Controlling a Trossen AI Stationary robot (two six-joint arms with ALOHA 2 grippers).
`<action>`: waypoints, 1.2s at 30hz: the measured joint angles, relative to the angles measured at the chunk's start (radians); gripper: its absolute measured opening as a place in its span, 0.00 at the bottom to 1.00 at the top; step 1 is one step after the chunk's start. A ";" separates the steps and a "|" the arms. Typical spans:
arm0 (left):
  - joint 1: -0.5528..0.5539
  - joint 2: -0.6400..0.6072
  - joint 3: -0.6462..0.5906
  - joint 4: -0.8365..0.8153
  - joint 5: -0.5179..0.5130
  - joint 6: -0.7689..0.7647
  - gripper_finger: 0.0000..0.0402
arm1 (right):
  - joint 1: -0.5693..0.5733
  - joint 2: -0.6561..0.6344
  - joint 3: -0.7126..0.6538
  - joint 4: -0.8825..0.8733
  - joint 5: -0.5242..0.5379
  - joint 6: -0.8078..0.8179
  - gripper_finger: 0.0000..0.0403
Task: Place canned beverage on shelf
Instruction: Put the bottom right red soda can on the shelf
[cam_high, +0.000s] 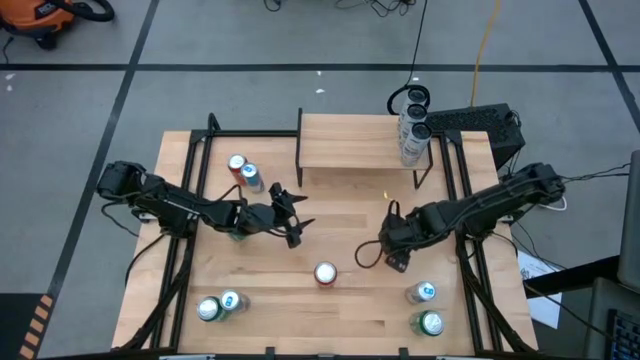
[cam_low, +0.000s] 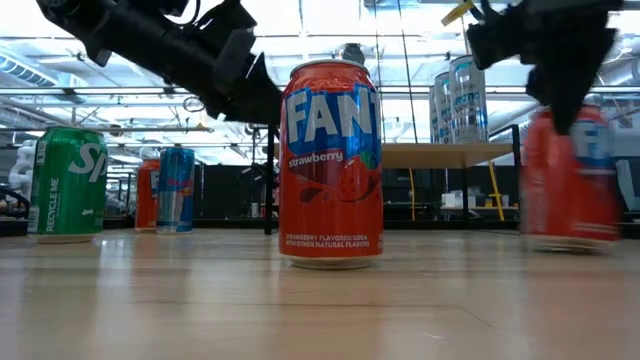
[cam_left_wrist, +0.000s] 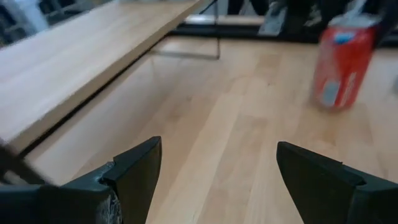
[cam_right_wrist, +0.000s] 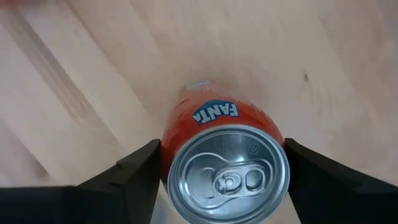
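- The right gripper (cam_high: 395, 250) is hanging low over the large light-wood tabletop (cam_high: 340, 310), at about 3 o'clock from the table's centre in the high view.
- Its two dark fingers (cam_right_wrist: 134, 171) are pressing on both sides of a red cylindrical aluminium Fanta can (cam_right_wrist: 224, 155), so I am judging this hand to be clasped on the can, not loose.
- This can is standing upright under the wrist, with its silver top and pull tab facing the camera. I cannot tell if its base is touching the wood or is just above it.
- The left gripper (cam_left_wrist: 217, 162) is moving at about 9 o'clock from the centre, with its fingers spread wide and nothing between them.
- The small raised light-wood shelf on thin black legs (cam_high: 350, 140) is standing at 12 o'clock, well apart from the held can. Three tall silver-white cans (cam_high: 412, 130) are occupying its 3 o'clock end, and the rest of the board is looking bare.
- A second red strawberry Fanta can (cam_high: 325, 273) is standing free at about 6 o'clock, near the gripped one but not touching it.
- About handling, I am expecting the can to be rather heavy if it is full, with a thin wall which dents under a hard squeeze and a smooth painted skin which is slipping easily.
- The best hold is probably on the middle of the body, lower than the fingers are now, keeping it upright.
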 joint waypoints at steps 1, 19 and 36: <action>0.001 0.004 0.000 0.027 0.029 0.015 0.78 | -0.012 -0.006 0.000 0.028 0.022 0.000 0.67; 0.020 0.292 0.148 0.212 0.161 0.189 0.78 | -0.205 -0.013 0.000 0.548 0.146 -0.252 0.67; 0.051 0.310 0.182 0.222 0.149 0.179 0.78 | -0.208 -0.012 0.000 0.675 0.194 -0.290 0.68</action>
